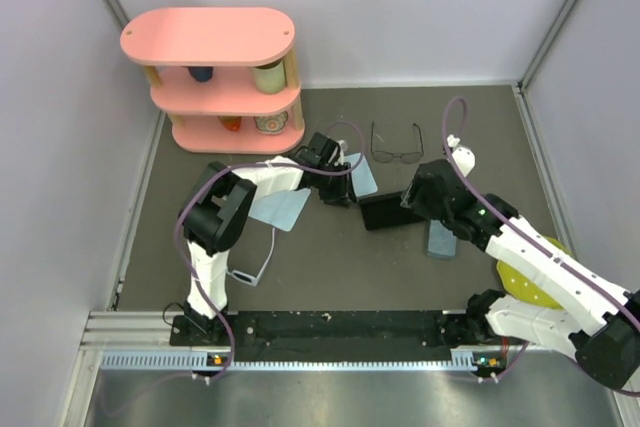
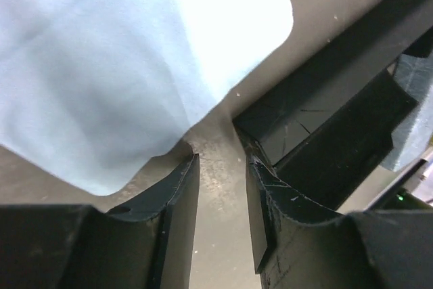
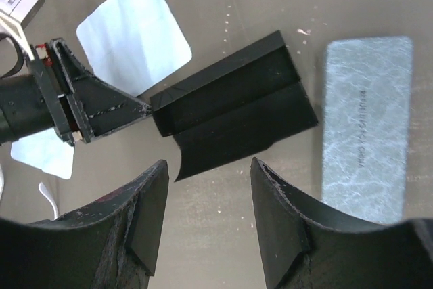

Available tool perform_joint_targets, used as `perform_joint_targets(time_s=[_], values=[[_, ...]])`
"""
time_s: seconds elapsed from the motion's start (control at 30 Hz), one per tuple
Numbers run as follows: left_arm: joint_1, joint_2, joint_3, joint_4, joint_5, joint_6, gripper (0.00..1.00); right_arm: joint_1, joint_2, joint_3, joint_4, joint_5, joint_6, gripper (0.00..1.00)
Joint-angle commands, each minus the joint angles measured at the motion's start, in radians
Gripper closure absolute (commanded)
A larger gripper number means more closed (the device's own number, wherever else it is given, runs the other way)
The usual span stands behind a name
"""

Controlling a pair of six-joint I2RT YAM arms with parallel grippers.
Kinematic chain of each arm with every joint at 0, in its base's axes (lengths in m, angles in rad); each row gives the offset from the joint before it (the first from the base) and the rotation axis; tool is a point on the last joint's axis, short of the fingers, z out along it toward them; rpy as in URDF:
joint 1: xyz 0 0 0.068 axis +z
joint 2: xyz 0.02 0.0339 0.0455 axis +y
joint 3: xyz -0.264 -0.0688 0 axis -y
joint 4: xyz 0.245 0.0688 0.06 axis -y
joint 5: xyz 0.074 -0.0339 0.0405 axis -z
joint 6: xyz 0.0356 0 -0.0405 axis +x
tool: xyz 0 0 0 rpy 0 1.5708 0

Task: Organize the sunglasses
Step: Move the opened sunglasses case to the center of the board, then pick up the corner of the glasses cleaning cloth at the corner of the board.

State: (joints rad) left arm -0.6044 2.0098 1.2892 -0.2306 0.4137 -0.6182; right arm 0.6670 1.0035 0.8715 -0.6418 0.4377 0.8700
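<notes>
The thin dark wire-frame sunglasses [image 1: 397, 153] lie open on the mat at the back centre. The white-framed sunglasses [image 1: 256, 269] lie near the left arm's base. An open black case [image 1: 385, 211] [image 3: 237, 99] lies between the two grippers. My left gripper [image 1: 340, 194] [image 2: 223, 160] is open at the case's left end, with only bare mat between its fingers. Its right finger [image 2: 270, 194] lies against the case [image 2: 325, 120]. My right gripper [image 1: 408, 202] [image 3: 210, 167] hovers open over the case's near edge, holding nothing.
A grey-blue case [image 1: 440, 240] [image 3: 365, 126] lies right of the black one. Two light blue cloths [image 1: 362, 179] [image 1: 283, 209] lie beside the left gripper. A pink shelf [image 1: 222, 77] with cups stands at the back left. A yellow object [image 1: 528, 279] lies under the right arm.
</notes>
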Motion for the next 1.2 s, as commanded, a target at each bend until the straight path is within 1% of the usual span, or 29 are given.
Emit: perform_joint_targets(time_s=[0.0,0.07,0.1,0.13,0.17,0.2,0.23,0.27,0.3,0.37,0.4,0.47,0.5,0.53,0.57,0.63,0.77,0.87,1.03,1.13,1.17], values=[[0.026,-0.046,0.033,-0.085,-0.148,0.049,0.6,-0.01,0.061,0.03,0.144,-0.123,-0.149,0.49],[0.046,-0.098,-0.005,-0.092,-0.185,0.066,0.59,-0.009,0.118,0.044,0.181,-0.192,-0.19,0.49],[0.078,-0.155,-0.022,-0.095,-0.203,0.067,0.58,-0.01,0.138,0.055,0.203,-0.217,-0.221,0.49],[0.098,-0.184,-0.054,-0.096,-0.204,0.075,0.57,-0.01,0.156,0.058,0.27,-0.285,-0.239,0.49],[0.119,-0.215,-0.074,-0.096,-0.207,0.077,0.57,-0.007,0.173,0.061,0.301,-0.318,-0.253,0.49],[0.168,-0.277,-0.093,-0.098,-0.204,0.077,0.56,-0.001,0.219,0.069,0.338,-0.353,-0.276,0.49],[0.195,-0.31,-0.129,-0.102,-0.204,0.086,0.56,0.009,0.242,0.076,0.393,-0.41,-0.287,0.49],[0.221,-0.341,-0.146,-0.105,-0.207,0.09,0.55,0.022,0.277,0.09,0.41,-0.427,-0.301,0.49],[0.27,-0.399,-0.162,-0.111,-0.213,0.097,0.54,0.034,0.347,0.134,0.413,-0.432,-0.327,0.49],[0.311,-0.449,-0.198,-0.14,-0.245,0.12,0.5,0.086,0.433,0.19,0.419,-0.435,-0.361,0.49],[0.34,-0.492,-0.208,-0.154,-0.26,0.13,0.49,0.098,0.52,0.243,0.421,-0.459,-0.38,0.49],[0.365,-0.528,-0.229,-0.179,-0.318,0.143,0.46,0.111,0.601,0.294,0.442,-0.494,-0.399,0.49],[0.383,-0.552,-0.243,-0.203,-0.328,0.146,0.45,0.109,0.647,0.344,0.445,-0.505,-0.416,0.49],[0.394,-0.563,-0.251,-0.211,-0.335,0.146,0.44,0.109,0.72,0.369,0.452,-0.519,-0.428,0.49],[0.414,-0.574,-0.261,-0.219,-0.339,0.143,0.44,0.109,0.76,0.395,0.456,-0.528,-0.445,0.5],[0.433,-0.603,-0.292,-0.228,-0.339,0.135,0.44,0.114,0.854,0.467,0.471,-0.527,-0.486,0.51],[0.483,-0.661,-0.341,-0.234,-0.331,0.13,0.43,0.115,0.955,0.584,0.473,-0.525,-0.523,0.53],[0.505,-0.683,-0.37,-0.239,-0.314,0.135,0.43,0.121,1.01,0.615,0.479,-0.521,-0.539,0.54],[0.525,-0.707,-0.413,-0.243,-0.303,0.147,0.43,0.141,1.064,0.606,0.533,-0.461,-0.552,0.56],[0.543,-0.714,-0.426,-0.246,-0.288,0.149,0.43,0.155,1.08,0.58,0.606,-0.441,-0.559,0.58],[0.552,-0.712,-0.426,-0.248,-0.283,0.149,0.43,0.16,1.08,0.552,0.666,-0.441,-0.568,0.59]])
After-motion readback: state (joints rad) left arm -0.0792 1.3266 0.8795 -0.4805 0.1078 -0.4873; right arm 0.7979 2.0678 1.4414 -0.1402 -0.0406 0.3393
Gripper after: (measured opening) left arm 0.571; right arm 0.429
